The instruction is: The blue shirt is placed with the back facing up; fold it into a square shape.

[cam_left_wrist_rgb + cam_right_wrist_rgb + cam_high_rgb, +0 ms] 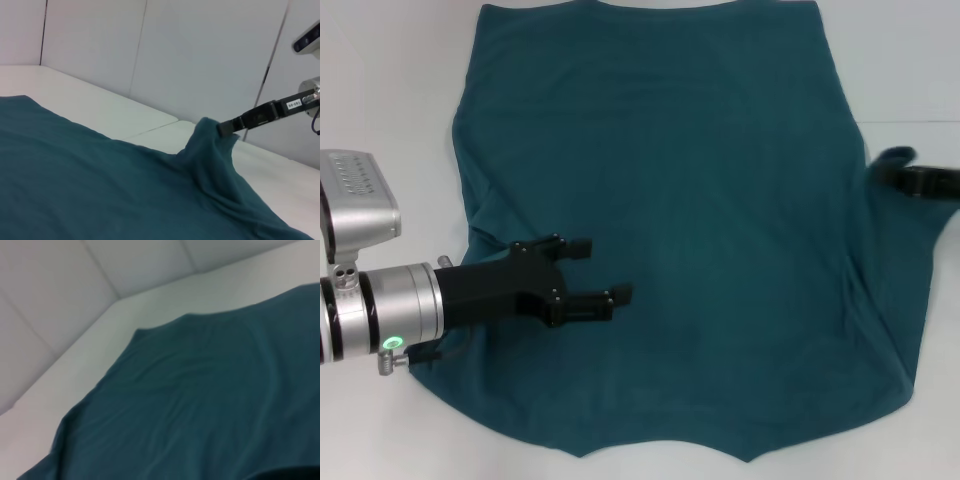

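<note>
Right gripper point(224, 128) looks like the one doing the work: it's pinched onto the right edge of the blue shirt point(660, 220), fabric tented up off the white worktop point(380, 90), so the rest of the shirt lies toward the robot's left, long axis running away from the robot. Left gripper point(595, 272) hangs spread wide over the near left part, gripping nothing. Far hem's cut off in the head view, and the pinched cloth hides the right fingertips.
</note>
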`<state>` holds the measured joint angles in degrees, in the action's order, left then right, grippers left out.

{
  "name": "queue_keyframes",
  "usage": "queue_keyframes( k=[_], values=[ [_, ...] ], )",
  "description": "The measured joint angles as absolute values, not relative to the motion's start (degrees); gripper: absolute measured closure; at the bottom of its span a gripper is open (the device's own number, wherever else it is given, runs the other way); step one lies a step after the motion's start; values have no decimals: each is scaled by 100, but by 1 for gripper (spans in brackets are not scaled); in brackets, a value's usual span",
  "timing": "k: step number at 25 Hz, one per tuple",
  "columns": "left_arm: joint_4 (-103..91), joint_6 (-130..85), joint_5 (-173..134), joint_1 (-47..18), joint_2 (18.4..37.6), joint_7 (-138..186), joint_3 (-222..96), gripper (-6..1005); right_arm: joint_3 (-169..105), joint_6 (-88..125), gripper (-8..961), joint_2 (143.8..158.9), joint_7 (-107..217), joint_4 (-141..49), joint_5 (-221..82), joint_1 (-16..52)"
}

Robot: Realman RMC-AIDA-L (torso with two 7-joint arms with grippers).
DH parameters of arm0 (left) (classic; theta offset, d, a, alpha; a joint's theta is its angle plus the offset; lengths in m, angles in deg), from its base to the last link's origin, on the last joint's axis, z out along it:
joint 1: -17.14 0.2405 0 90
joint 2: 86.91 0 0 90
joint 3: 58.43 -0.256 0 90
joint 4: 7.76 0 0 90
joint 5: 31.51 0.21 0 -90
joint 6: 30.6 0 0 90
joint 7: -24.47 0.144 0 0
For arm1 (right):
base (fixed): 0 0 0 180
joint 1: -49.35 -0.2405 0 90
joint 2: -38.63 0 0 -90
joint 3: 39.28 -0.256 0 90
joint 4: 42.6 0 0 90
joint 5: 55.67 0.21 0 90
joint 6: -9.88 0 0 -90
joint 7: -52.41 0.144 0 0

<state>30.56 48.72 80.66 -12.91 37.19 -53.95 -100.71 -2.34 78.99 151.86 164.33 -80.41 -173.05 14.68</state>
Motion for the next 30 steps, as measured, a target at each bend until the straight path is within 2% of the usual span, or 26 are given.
queue_keyframes(
  k=[10,15,21,26,30],
  values=[
    [3055,4792,8063,-1291,3713,-5394,-10070,63,538,8281,912,15350,16927,-8060,-17724,956],
    [3006,4757,8063,-1291,3704,-5393,-10071,63,545,8545,728,15319,17036,-8126,-17745,922],
    [2998,4753,8063,-1305,3701,-5393,-10064,62,514,8439,449,15126,17707,-8258,-17765,1169],
    [2994,4753,8063,-1322,3702,-5388,-10062,62,500,8337,277,14869,18453,-8264,-17928,1465],
    [2994,4753,8063,-1324,3702,-5362,-10065,62,328,8354,217,14810,18865,-8279,-18416,1584]
  ],
)
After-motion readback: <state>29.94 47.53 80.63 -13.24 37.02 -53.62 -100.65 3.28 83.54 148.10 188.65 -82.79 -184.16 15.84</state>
